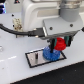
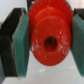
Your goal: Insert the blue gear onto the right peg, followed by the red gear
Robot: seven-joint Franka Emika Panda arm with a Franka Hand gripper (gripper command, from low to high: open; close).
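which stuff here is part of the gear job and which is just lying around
Part of the job:
- red gear, held in the gripper
- blue gear, lying on the plate
- white plate with its thin pin; the right peg is hidden

Not part of the job:
- black cable on the robot's wrist

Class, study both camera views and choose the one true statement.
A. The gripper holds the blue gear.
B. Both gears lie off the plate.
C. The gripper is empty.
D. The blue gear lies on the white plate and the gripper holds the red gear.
D: the blue gear sits on the white plate, while the gripper clamps the red gear between its pads.
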